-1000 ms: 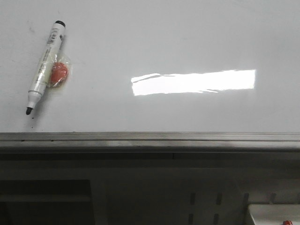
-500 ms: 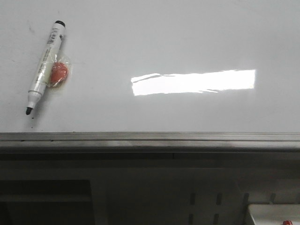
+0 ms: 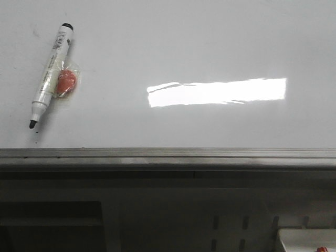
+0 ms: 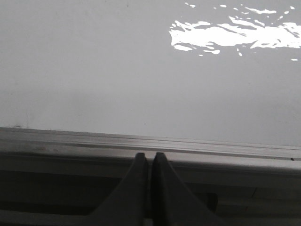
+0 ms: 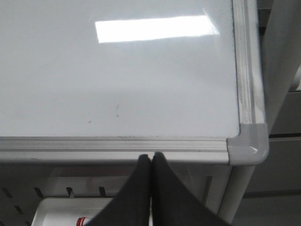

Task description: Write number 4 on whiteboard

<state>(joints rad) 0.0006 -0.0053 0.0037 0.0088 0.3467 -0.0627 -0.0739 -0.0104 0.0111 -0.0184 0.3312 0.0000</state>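
The whiteboard [image 3: 173,47] is glossy white with a bright glare bar and a grey metal rail along its near edge. No number 4 shows on it; only faint small smudges [image 5: 117,110]. A white marker [image 3: 49,73] with a black tip lies uncapped on the board at the left, tip toward me. My left gripper [image 4: 150,156] is shut and empty just off the near rail [image 4: 141,143]. My right gripper [image 5: 151,156] is shut and empty below the rail near the board's right corner [image 5: 248,147]. Neither gripper shows in the front view.
A small orange thing in clear wrap [image 3: 66,81] lies against the marker. A white tray [image 3: 307,240] with a red-capped item sits under the board at the right. A perforated panel [image 5: 51,190] lies below the rail.
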